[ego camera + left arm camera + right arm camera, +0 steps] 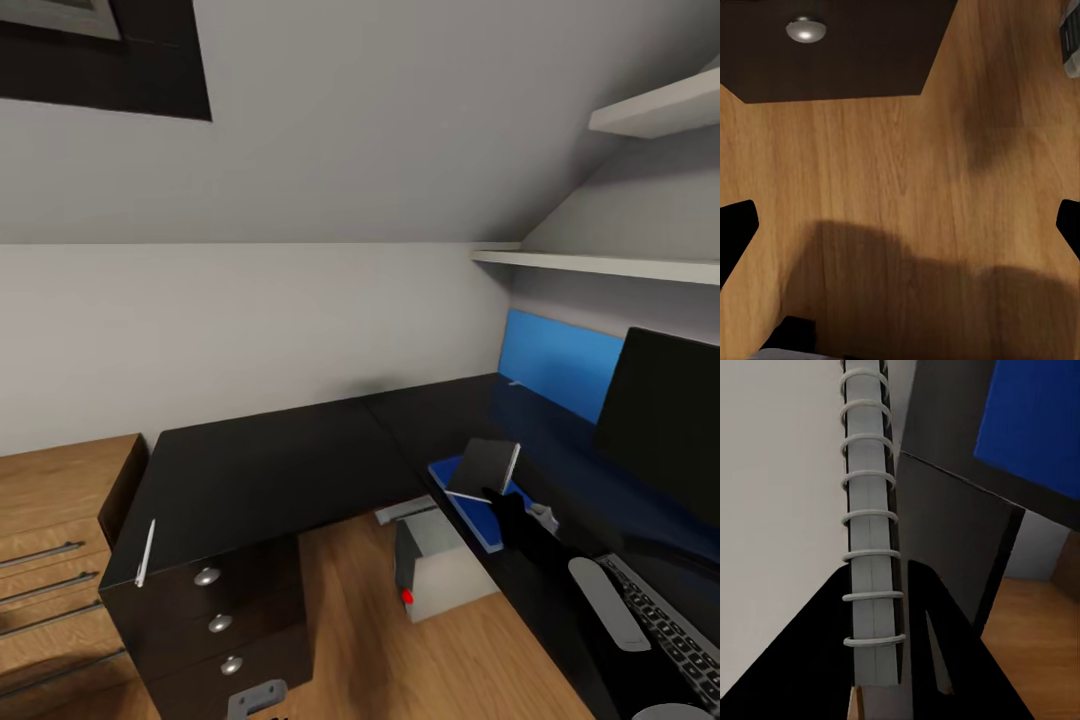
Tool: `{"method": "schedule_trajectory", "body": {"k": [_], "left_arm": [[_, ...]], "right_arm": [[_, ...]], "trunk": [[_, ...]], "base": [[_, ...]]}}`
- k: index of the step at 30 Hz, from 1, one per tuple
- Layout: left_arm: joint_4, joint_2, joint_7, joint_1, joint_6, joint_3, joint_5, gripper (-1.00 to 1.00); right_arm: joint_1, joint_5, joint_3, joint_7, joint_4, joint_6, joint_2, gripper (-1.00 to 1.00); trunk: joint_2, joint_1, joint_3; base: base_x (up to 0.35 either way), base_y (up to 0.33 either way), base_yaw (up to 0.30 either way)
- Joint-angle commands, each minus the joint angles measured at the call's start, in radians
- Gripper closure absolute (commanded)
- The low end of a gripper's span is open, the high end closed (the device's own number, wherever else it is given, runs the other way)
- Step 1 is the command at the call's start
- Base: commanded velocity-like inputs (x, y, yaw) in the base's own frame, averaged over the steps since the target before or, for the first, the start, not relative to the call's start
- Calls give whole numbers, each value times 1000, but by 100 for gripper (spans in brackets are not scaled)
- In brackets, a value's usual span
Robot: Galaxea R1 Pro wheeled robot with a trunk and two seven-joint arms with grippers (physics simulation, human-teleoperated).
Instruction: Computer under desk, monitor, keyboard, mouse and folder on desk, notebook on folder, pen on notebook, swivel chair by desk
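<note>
Keyboard [668, 628] and monitor [668, 420] on table [270, 465], computer [435, 570] beneath, folder [470, 510] placed; right hand [497, 495] clamped on notebook [484, 467] above folder, left hand [900, 225] apart; pen [145, 552] at the table's left edge remains, chair unseen.

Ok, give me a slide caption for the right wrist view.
Right gripper clamps the spiral-bound notebook by its spine, above the black desk.

Right pincer [497, 497] clamped — left pincer [900, 221] agape
</note>
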Motion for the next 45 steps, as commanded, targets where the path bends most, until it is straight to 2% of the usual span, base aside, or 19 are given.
{"method": "schedule_trajectory", "body": {"k": [1,7,9,15,29,45], "left_arm": [[0,0,8,0,2,-2,9,-100],[3,0,8,0,2,-3,9,-100],[4,-1,8,0,2,-4,9,-100],[5,0,8,0,2,-30,10,-100],[4,-3,5,0,2,-40,13,-100],[4,-4,7,0,0,-41,14,-100]], "right_arm": [[-1,-5,-2,-1,0,5,0,100],[-1,-6,-3,-32,0,3,0,100],[-1,-6,-7,-61,0,3,1,100],[-1,-6,-24,-115,0,3,1,100],[-1,-5,-28,-142,0,3,1,100],[-1,-5,-28,-145,1,-11,0,100]], "trunk": [[-1,0,-1],[-1,0,-1],[-1,0,-1],[-1,0,-1],[-1,0,-1],[-113,62,-51]], "base": [[106,0,0],[72,0,0],[214,0,0],[84,0,0],[4,0,0],[0,0,0]]}}
